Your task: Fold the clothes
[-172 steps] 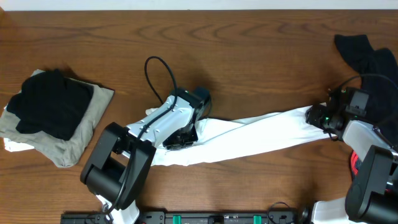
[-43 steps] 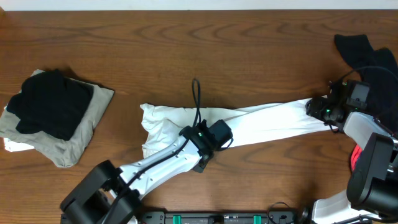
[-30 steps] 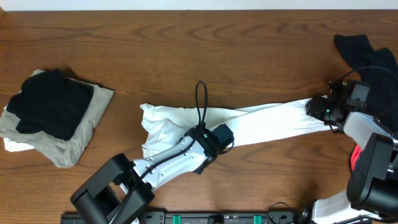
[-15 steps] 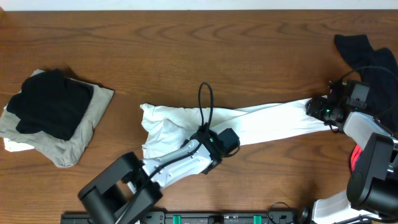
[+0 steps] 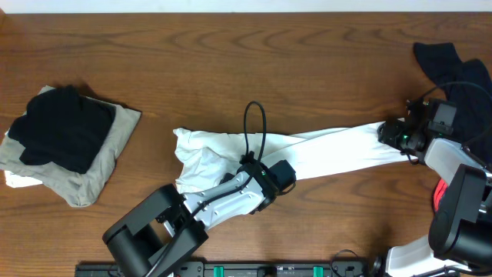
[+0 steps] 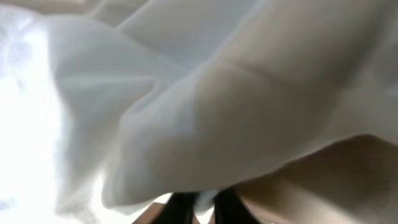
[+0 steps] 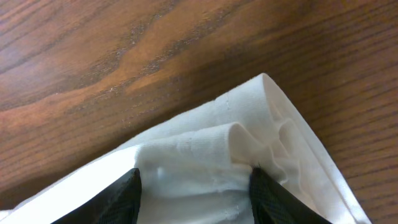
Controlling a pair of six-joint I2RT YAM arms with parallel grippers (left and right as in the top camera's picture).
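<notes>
My left gripper (image 6: 203, 205) is pinched shut on the near edge of the roped white cloth T-shirt (image 5: 330, 154), which lies mid-way across the brown wooden table (image 5: 307, 61). My right gripper (image 7: 196, 193) stands part open over its right end. I judge we're flattening it: next, draw that edge nearward.

In the left wrist view the white T-shirt (image 6: 205, 106) is looming close and blurred, covering all but the dark tips of the left gripper (image 6: 204, 205). Overhead, the black garment (image 5: 440, 61) is running off the right edge.
</notes>
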